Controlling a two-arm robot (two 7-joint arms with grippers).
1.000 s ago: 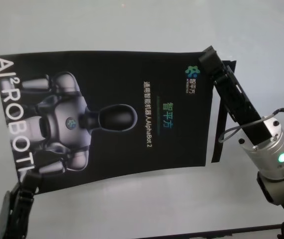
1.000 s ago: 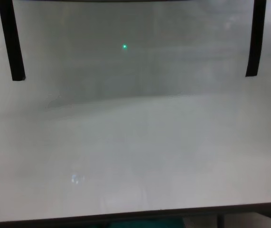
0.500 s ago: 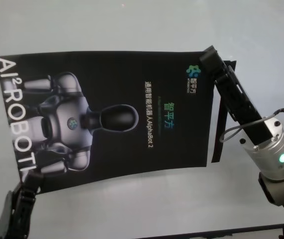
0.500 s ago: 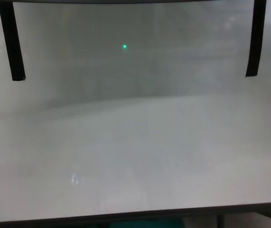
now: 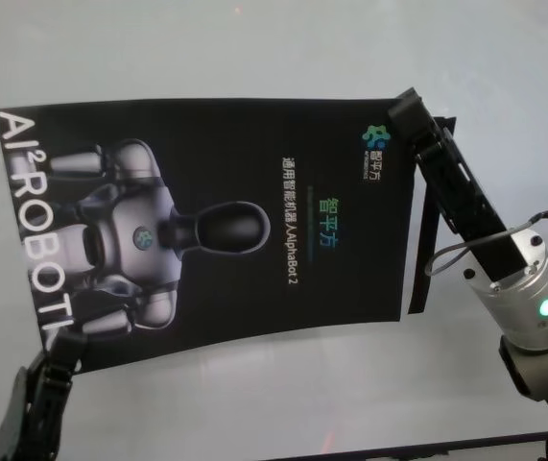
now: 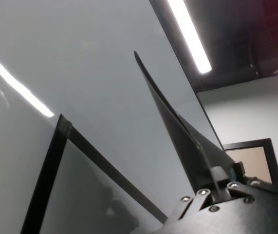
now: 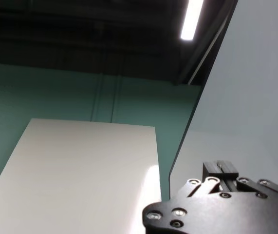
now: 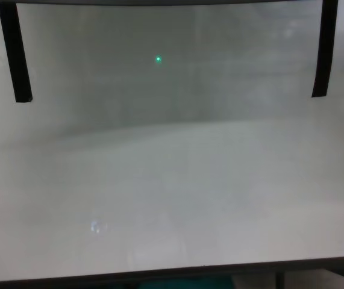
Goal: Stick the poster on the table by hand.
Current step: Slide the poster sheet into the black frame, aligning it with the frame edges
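Observation:
The poster [image 5: 235, 173], a black sheet with a silvery robot figure and pale lettering, hangs spread out above the pale table [image 5: 254, 48]. My left hand [image 5: 65, 343] is shut on its near left corner. My right hand [image 5: 406, 108] is shut on its far right corner. In the left wrist view the poster [image 6: 177, 131] runs edge-on out of the left gripper [image 6: 216, 195]. The right wrist view shows the right gripper [image 7: 220, 169] closed on the sheet's thin edge. The chest view has only bare table [image 8: 172, 198], with no hand in it.
A narrow black tape strip [image 5: 425, 250] is stuck on the table just beyond the poster's right edge. In the chest view two tape strips [image 8: 15, 57] [image 8: 321, 51] hang down at the upper left and upper right. The table's dark front edge [image 8: 159, 274] runs along the near side.
The poster and my left hand have drifted slightly to the right. The right hand has hardly moved.

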